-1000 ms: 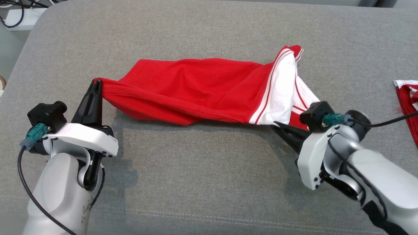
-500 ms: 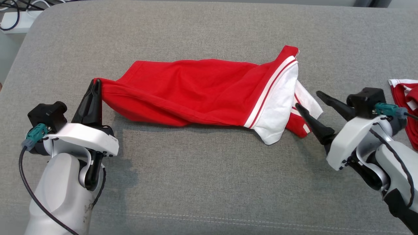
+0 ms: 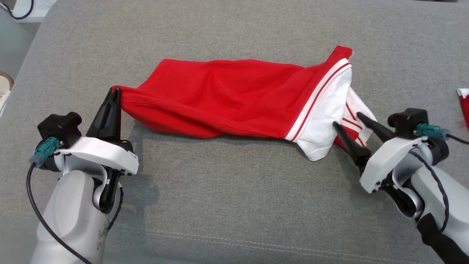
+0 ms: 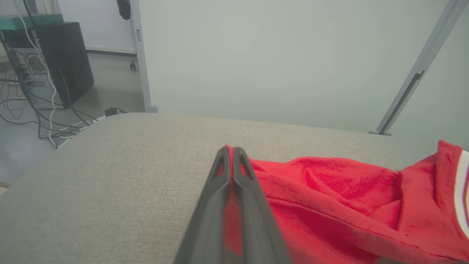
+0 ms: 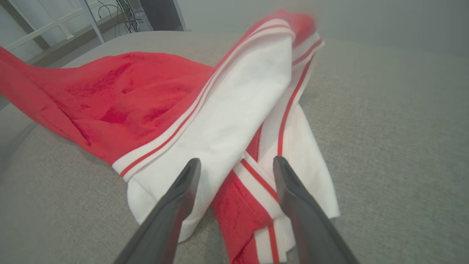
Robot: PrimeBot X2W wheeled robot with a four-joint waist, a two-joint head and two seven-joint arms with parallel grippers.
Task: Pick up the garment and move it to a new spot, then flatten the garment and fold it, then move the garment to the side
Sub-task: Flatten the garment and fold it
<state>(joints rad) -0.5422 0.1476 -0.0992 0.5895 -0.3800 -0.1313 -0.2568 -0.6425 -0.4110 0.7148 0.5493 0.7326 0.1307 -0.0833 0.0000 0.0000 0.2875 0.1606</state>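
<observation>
Head view, with both wrist views. The garment (image 3: 234,99), red with a white, red-striped end, lies stretched across the grey cushion (image 3: 234,190) from my left side to my right. My left gripper (image 3: 115,91) is clamped on its red corner. In the left wrist view my two fingers are pressed together with red cloth between them, and that corner is held just off the cushion. This grip is the same as a second ago.

The change is on my right. A second ago my right gripper (image 3: 346,119) was closed on the striped end and held it up. Half a second ago its fingers stood apart, with one still over the striped end. Now they are spread wide at the striped end. In the right wrist view the narrow red-and-white fold lies between them, with the white panel beside my left finger (image 5: 172,205). I cannot tell whether either finger touches the cloth. The white end, since I let it go, has dropped and rests on the cushion.

The whole head view has shifted a little between frames, which is my head moving. Less of the second cloth (image 3: 464,104) now shows at the right edge.
</observation>
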